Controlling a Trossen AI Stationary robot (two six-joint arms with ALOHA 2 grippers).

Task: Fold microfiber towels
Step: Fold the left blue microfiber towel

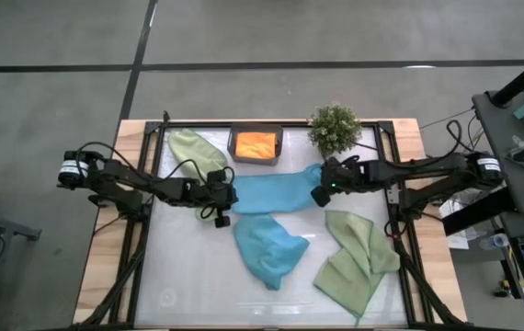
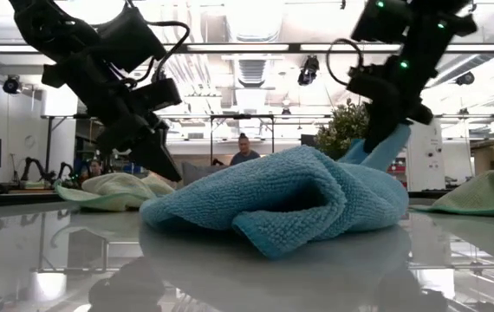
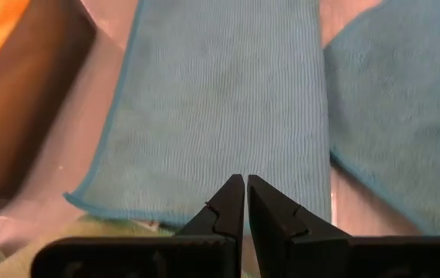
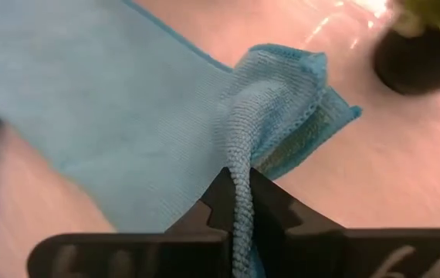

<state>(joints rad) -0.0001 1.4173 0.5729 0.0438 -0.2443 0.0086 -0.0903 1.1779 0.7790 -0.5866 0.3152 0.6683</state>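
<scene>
High view, left to right. The left gripper [image 1: 224, 195] sat left of centre at the left edge of the stretched teal-blue towel [image 1: 276, 192]. Its wrist view showed the fingers [image 3: 231, 202] closed together, with the cloth lying beyond the tips; no cloth visible between them. A sage green towel [image 1: 198, 150] lay bunched in the upper left of the table, next to the dark tray [image 1: 256, 144] holding the orange towel [image 1: 255, 143].

A second teal-blue towel [image 1: 267, 250] lay crumpled at lower centre. The right gripper [image 1: 322, 188] was right of centre, closed on a gathered corner of the stretched towel; its wrist view showed a ridge of cloth [image 4: 243, 193] pinched between the fingers. The potted plant [image 1: 335, 128] stood just beside that gripper. The other sage green towel [image 1: 354, 260] lay at the lower right.

Risks, judged:
- The left fingers look empty, so a pull by the right arm alone would drag the whole towel, not tension it.
- The right pinch is a narrow bunch; it may slip under load.
- A lift or swing on the right could knock the plant.
- The dragged cloth could catch the crumpled towel below it.
</scene>
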